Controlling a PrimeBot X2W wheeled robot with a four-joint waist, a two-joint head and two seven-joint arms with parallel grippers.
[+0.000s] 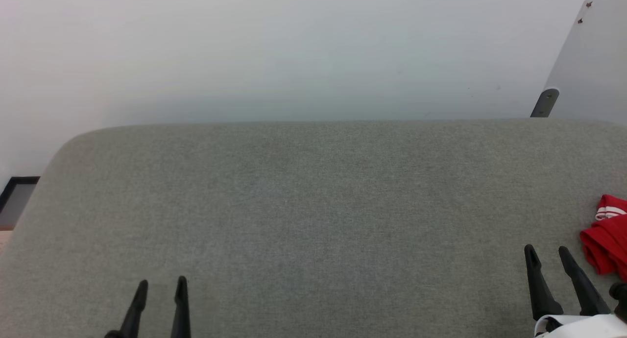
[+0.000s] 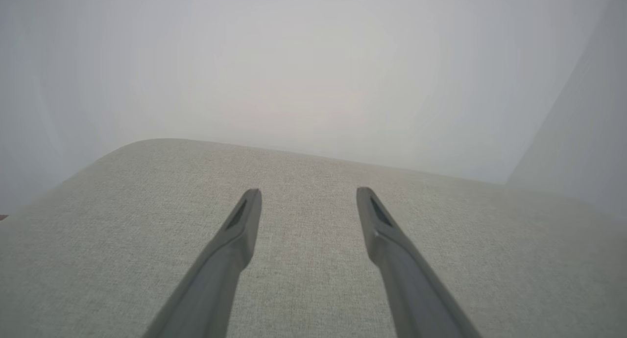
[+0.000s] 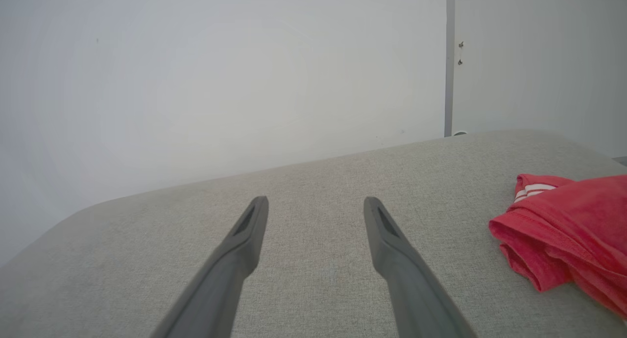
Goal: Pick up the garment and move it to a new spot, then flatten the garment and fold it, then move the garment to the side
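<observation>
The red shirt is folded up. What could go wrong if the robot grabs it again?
The garment lies folded beside the open right end effector, so a pinch might catch only some layers and undo the fold. It is also far from the left end effector, so grabbing it with both may need a long reach.

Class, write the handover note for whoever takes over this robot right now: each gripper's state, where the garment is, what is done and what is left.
Left gripper: open, empty, over bare grey fabric surface.
Right gripper: open, empty, not touching anything.
Garment: red T-shirt with white stripe trim, folded up at the surface's right edge, just right of the right gripper; partly out of frame.
Done: the garment is folded and set aside.
Left: nothing.
</observation>
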